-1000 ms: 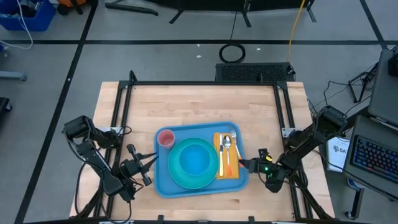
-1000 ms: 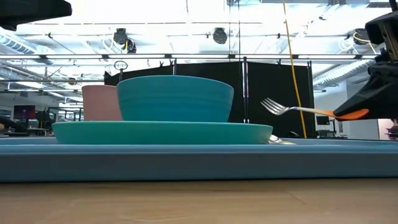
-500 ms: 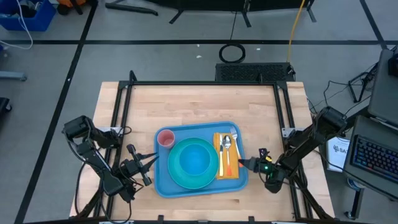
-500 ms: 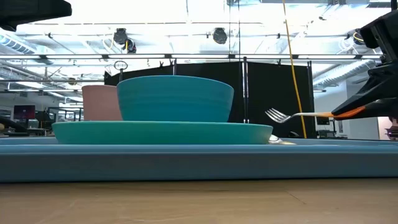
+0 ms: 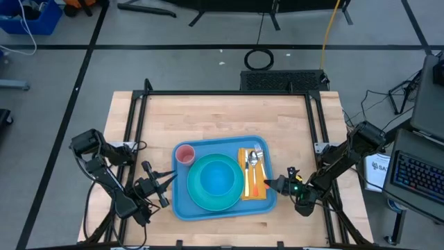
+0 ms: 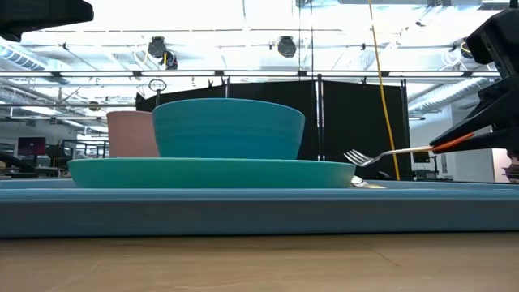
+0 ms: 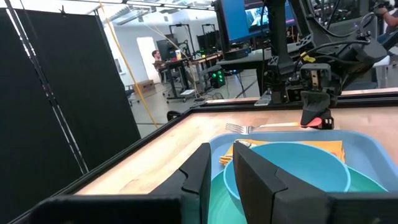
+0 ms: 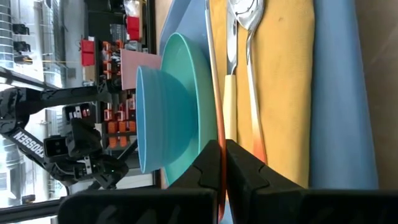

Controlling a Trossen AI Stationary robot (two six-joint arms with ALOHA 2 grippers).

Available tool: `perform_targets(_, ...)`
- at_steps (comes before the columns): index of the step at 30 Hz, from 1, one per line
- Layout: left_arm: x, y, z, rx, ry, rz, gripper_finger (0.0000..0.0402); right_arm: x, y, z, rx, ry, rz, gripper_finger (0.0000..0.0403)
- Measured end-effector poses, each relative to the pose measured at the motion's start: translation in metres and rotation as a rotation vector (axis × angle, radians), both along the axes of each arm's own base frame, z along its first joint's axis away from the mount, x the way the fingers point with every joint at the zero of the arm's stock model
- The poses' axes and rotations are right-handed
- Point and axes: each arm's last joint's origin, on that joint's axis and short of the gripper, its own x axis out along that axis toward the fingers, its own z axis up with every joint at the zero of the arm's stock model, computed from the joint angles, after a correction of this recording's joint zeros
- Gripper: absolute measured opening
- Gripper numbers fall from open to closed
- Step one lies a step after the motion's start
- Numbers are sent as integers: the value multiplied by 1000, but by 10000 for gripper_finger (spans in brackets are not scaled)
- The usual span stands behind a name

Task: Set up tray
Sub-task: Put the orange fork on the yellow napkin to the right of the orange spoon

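The tray (image 5: 223,201) lies flat on the near half of the wooden table (image 5: 222,118), its long sides parallel to the table's front edge, with bare wood open behind it and narrower strips to either side. On the tray stand a cyan plate (image 5: 216,182) carrying a blue bowl (image 6: 229,130), a pink cup (image 5: 184,154) in the far-left corner, and a yellow napkin (image 5: 254,187) along the right rim. A spoon (image 5: 254,161) lies on the napkin.

The right gripper (image 5: 272,184) sits at the tray's right rim, its two fingers pressed together on the orange handle of a fork (image 6: 381,153). In the low view the fork is held nearly level, tines toward the plate and above the tray floor (not resting on the napkin). The right wrist view shows the thin handle pinched between the closed fingertips (image 8: 211,163), beside the spoon.

The left gripper (image 5: 165,182) waits just off the tray's left rim, above the table, with its fingers set narrowly apart and nothing between them. In the left wrist view its fingers (image 7: 202,171) point across the bowl toward the right arm.
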Motion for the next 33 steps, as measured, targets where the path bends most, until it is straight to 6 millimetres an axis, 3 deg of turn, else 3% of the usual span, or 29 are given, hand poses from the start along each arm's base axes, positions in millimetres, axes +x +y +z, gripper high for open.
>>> perform_targets(10,2,1,0,-4,-2,10,72,6,3,4,89,-22,18,0)
perform_targets(33,3,2,-1,-15,-8,17,72,-1,-4,6,-24,18,-5,0)
